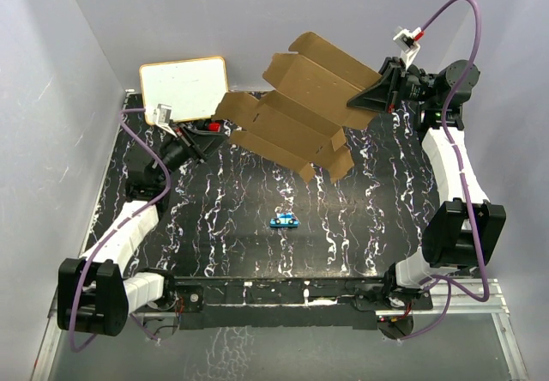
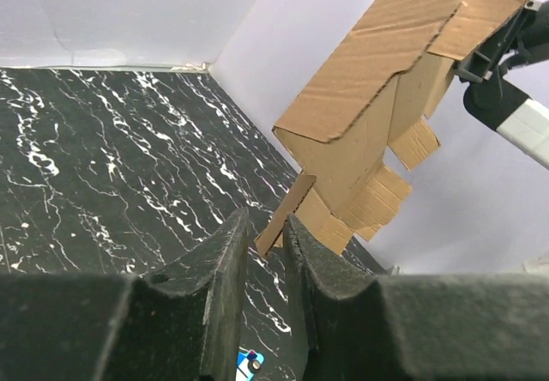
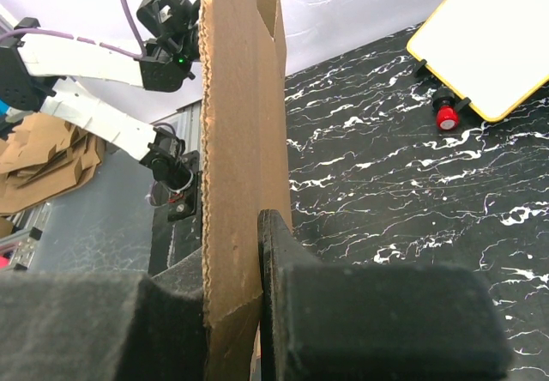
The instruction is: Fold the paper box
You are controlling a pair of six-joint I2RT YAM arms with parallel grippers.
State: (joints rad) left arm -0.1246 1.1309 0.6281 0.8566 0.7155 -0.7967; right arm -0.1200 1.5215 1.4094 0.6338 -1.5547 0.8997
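**A:** So, where is the paper box [image 1: 296, 111]?

**B:** It's in the air over the far half of the black marbled table [image 1: 223, 218]. It is a partly folded die-cut sheet, tilted between the two arms.

**A:** Who has it?

**B:** The right gripper [image 1: 358, 104] is clamped on the sheet's right side, with cardboard squeezed between both fingers. The left gripper [image 2: 264, 235] has nothing between its nearly closed fingers. Its wrist view shows the cardboard beyond them.

**A:** Anything else?

**B:** A white board [image 1: 183, 87] sits at the far left, and a small blue object [image 1: 283, 220] lies mid-table.
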